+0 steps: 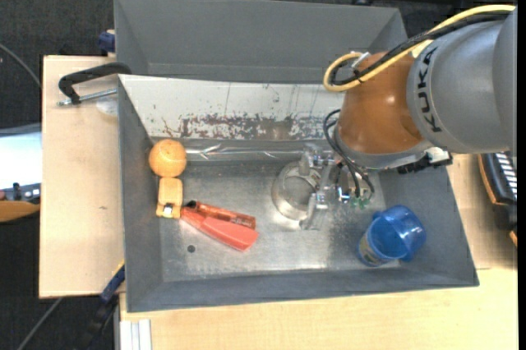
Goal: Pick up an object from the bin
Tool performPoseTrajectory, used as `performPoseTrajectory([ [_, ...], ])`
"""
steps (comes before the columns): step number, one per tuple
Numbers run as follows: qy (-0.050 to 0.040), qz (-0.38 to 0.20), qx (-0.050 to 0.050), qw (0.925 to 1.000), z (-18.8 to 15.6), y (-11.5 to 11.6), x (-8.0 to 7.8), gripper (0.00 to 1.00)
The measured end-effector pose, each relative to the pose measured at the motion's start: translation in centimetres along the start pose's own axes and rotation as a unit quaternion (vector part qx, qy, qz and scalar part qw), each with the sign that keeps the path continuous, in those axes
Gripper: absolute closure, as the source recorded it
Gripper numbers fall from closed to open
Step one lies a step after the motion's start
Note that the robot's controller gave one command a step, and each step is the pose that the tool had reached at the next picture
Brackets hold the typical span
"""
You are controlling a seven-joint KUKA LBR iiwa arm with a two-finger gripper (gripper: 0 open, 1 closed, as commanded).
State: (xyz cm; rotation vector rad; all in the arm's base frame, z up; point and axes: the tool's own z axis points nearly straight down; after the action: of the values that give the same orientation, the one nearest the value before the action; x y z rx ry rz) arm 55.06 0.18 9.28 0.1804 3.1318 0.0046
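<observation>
Arm (460, 85) lettered KUKA; tool (322, 192) just beside clear cup (288, 194) in bin (246, 262)

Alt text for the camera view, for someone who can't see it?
The end effector sits beside a clear cup in the middle of the grey bin. A blue cup lies right; an orange ball, tan block and red tool lie left.
</observation>
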Motion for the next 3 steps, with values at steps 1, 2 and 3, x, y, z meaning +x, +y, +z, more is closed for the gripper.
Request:
performPoseTrajectory([
  [1, -0.0122, 0.028, 0.0, 0.9995, 1.75, 0.5, -0.73, 0.0],
  [2, -0.019, 0.032, -0.001, 0.9993, 1.39, 0.71, 0.15, 0.0],
  [3, -0.0185, 0.034, -0.002, 0.9993, 1.59, 0.59, -0.5, 1.0],
])
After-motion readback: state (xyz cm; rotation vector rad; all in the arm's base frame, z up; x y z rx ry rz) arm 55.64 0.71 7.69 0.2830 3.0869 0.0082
